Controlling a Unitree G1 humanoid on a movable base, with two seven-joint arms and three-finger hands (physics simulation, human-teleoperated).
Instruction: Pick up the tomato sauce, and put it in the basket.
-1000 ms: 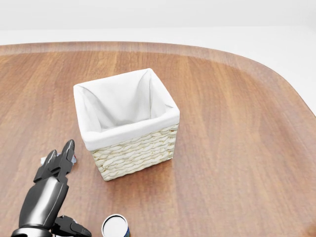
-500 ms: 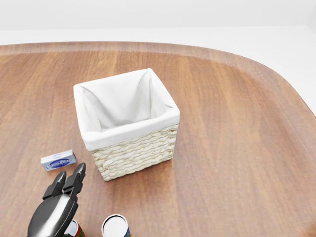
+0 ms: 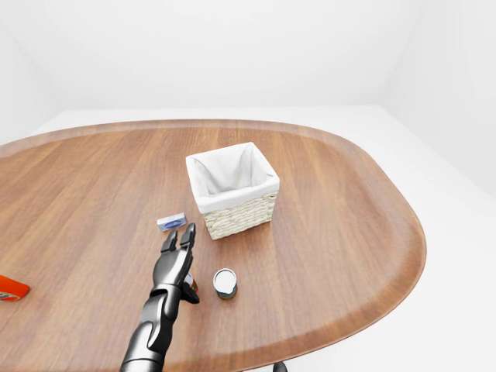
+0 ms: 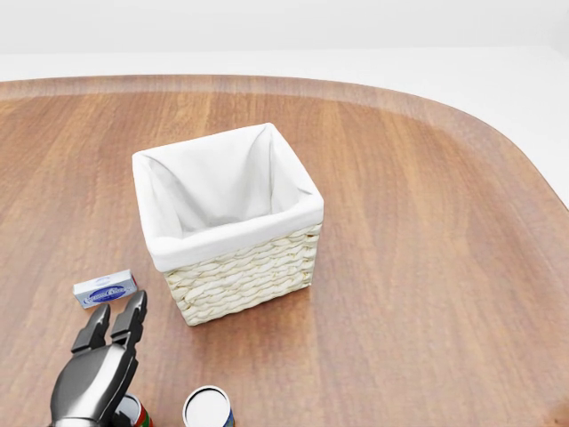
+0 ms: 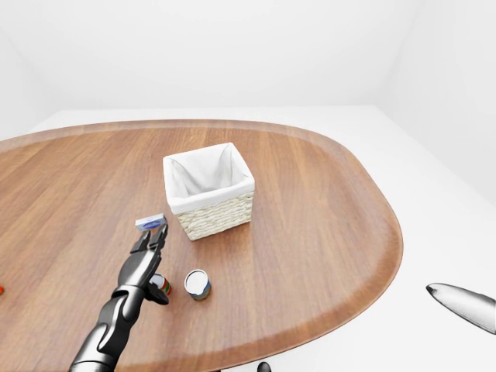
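Left hand (image 4: pixel 100 369): dark, reaching in from the bottom left of the head view, fingers (image 4: pixel 133 316) stretched out and apart, holding nothing. It hovers over the surface (image 3: pixel 333 225), fingertips directed toward the top of the view.

Tomato sauce (image 5: pixel 160 284): small can with a red, white and green label, upright on the surface, just right of the palm, by the thumb, and partly hidden by the hand in the head view. Whether the hand touches it cannot be told.

Second can (image 3: pixel 225 283): white lid, dark blue side, upright, just to the right of the hand and beside the sauce.

Box (image 4: pixel 106 289): small, flat, grey-white with a blue label, lying just beyond the fingertips toward the top left of the head view, apart from them.

Basket (image 4: pixel 240 280): square, pale wicker, white cloth liner folded over the rim, nothing seen inside. Stands beyond and right of the fingers, near the box.

Red item (image 3: pixel 11 288): flat, cut off by the left edge of the left-eye view, well left of the hand.

Right hand (image 5: pixel 465 304): only a pale tapered tip shows at the right edge of the right-eye view, off the surface; finger state cannot be told.
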